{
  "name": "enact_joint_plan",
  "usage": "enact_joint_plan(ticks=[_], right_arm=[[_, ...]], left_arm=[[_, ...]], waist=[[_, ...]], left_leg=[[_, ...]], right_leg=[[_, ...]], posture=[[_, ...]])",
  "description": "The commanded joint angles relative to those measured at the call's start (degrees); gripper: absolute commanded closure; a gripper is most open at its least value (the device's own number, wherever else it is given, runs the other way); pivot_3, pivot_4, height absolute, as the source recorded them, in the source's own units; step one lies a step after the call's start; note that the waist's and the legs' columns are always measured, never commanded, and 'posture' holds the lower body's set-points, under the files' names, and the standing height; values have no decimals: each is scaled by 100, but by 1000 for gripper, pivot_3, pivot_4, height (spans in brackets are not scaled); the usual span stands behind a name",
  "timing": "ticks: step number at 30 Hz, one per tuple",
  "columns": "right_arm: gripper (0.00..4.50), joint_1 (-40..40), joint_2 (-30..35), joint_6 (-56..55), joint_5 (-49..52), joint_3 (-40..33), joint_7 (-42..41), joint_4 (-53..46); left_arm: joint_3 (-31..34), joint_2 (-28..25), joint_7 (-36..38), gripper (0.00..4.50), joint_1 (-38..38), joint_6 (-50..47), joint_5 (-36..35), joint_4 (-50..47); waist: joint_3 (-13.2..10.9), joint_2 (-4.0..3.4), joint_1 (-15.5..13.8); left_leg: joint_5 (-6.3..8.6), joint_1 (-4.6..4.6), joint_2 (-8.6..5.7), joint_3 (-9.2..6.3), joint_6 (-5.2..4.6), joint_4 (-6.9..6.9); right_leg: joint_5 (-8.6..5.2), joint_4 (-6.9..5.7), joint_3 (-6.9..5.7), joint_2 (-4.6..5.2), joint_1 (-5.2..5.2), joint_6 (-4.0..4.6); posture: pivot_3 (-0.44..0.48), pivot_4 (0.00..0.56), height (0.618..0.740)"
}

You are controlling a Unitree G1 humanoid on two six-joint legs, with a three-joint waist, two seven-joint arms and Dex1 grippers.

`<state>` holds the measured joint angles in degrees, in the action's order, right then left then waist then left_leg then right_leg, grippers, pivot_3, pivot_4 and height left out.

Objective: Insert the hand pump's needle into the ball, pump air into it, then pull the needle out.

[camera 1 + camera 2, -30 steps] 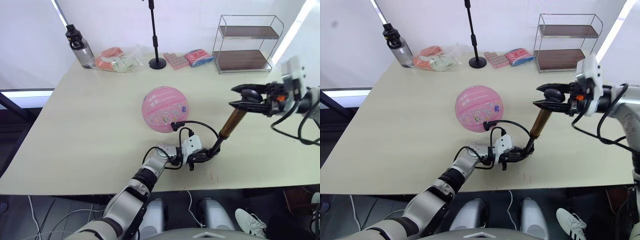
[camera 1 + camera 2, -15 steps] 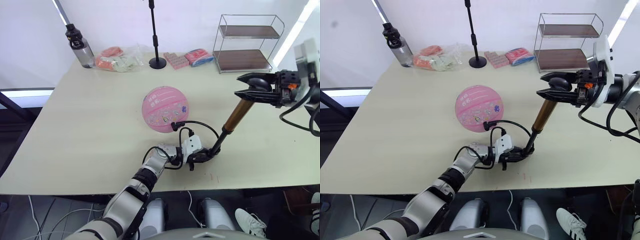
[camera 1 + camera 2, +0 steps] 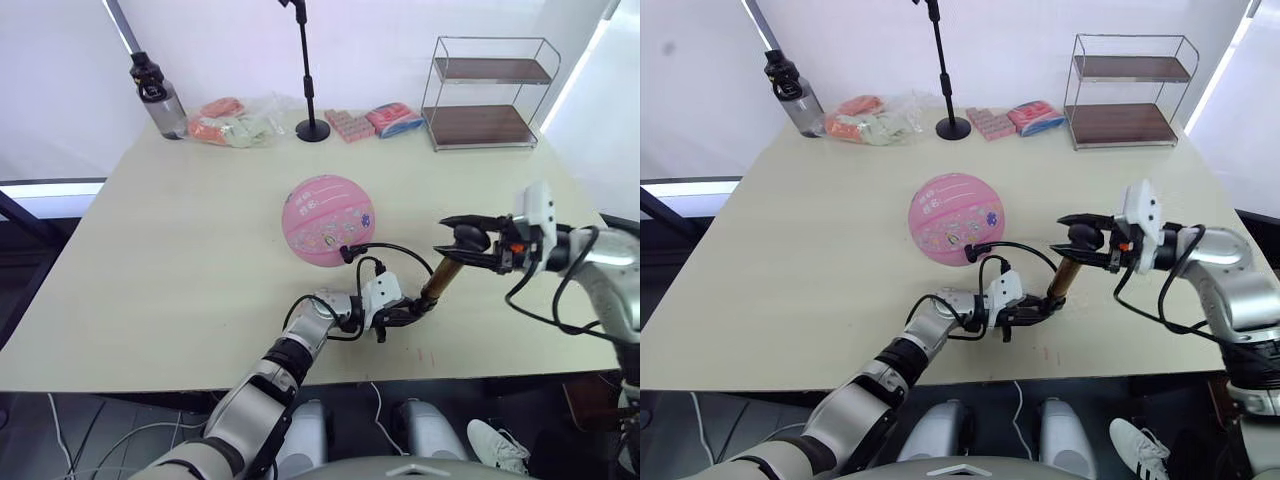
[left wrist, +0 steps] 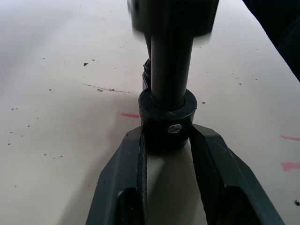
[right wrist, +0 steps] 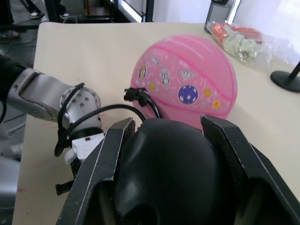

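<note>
The pink ball (image 3: 330, 220) rests mid-table. The hand pump (image 3: 440, 278) stands tilted near the front edge, its bronze barrel leaning toward my right side. My left gripper (image 3: 410, 312) is shut on the pump's black bottom cap (image 4: 168, 123). My right gripper (image 3: 458, 243) is shut on the black handle (image 5: 164, 173) at the top, low over the barrel. A thin black hose (image 3: 400, 247) loops from the pump to a black fitting (image 5: 136, 95) pressed against the ball's near side. The needle's pin is hidden there.
Along the table's back edge stand a dark-capped bottle (image 3: 160, 95), a bag of packets (image 3: 235, 120), a black stand (image 3: 305, 70), pink snack packs (image 3: 375, 120) and a wire shelf (image 3: 485, 95). The table's front edge (image 3: 330, 375) runs close below my left gripper.
My right gripper lifted the handle up and to the right, then pushed it down toward the barrel, so less of the pump shows. My left gripper and the ball stayed put.
</note>
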<state>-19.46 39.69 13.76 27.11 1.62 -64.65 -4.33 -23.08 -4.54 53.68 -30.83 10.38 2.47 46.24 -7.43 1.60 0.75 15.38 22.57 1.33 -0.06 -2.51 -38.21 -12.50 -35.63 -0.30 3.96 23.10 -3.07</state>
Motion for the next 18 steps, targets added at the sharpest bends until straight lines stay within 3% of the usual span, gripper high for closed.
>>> enact_joint_plan(ticks=[1, 8, 13, 18], right_arm=[[2759, 288, -245, -184, -524, 375, 148, 498], [2759, 278, -175, -458, -592, 226, 116, 684], [2759, -214, 223, 87, -20, -216, -47, 202], [2759, -933, 798, 965, 842, -819, -199, -249]], left_arm=[[-119, -264, -53, 3567, 360, -501, 352, 618], [-123, -276, -56, 3567, 363, -508, 363, 608], [-132, -285, -41, 3567, 364, -497, 376, 616], [-149, -295, -16, 3567, 355, -473, 375, 636]], waist=[[5, 4, 0], [16, 7, 7], [-8, -18, -10], [-26, -42, -52]], left_leg=[[0, -1, 0, -2, 0, 0], [1, -35, 1, -12, 1, 1], [2, -40, 2, -21, 3, 4], [0, 12, -10, -27, 2, 2]], right_leg=[[0, 0, 0, -2, -1, 0], [-10, 0, 0, -2, -31, -9], [-15, 0, -2, 15, -38, -11], [0, 1, -13, 9, -3, 17]], posture=[[0, 150, 740], [0, 150, 740], [0, 150, 740], [0, 150, 740]])
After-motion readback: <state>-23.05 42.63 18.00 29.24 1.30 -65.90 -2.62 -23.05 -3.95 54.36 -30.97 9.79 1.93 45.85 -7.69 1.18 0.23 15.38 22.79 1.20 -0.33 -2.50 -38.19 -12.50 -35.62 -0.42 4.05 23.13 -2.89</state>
